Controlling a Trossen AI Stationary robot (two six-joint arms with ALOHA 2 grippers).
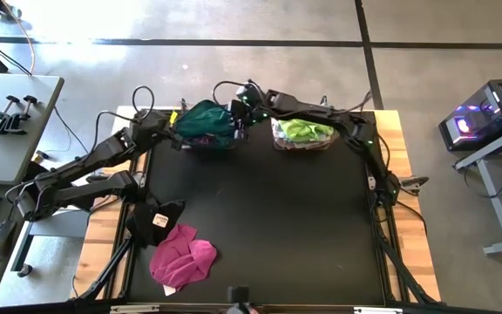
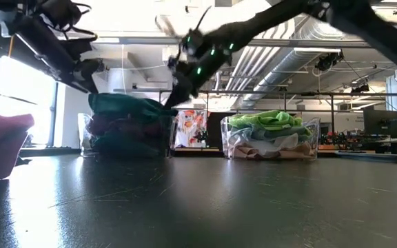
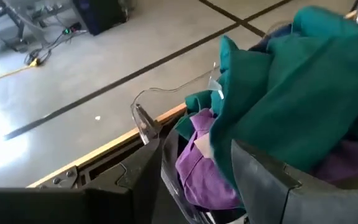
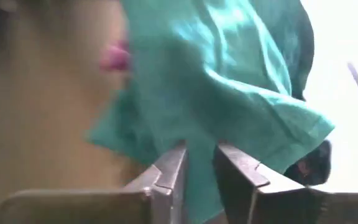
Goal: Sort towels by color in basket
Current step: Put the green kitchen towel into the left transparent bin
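The teal towel (image 4: 222, 93) hangs pinched between the right gripper (image 4: 201, 163) fingers; the left gripper (image 3: 194, 171), fingers spread, sits at its nine o'clock.

A black worktop (image 1: 268, 227) with wooden edges fills the middle of the high view. At its upper edge two clear baskets are placed: the left basket (image 1: 206, 141) and the right basket (image 1: 303, 144). At lower left a magenta towel (image 1: 183, 259) and a black towel (image 1: 157, 218) are laid.
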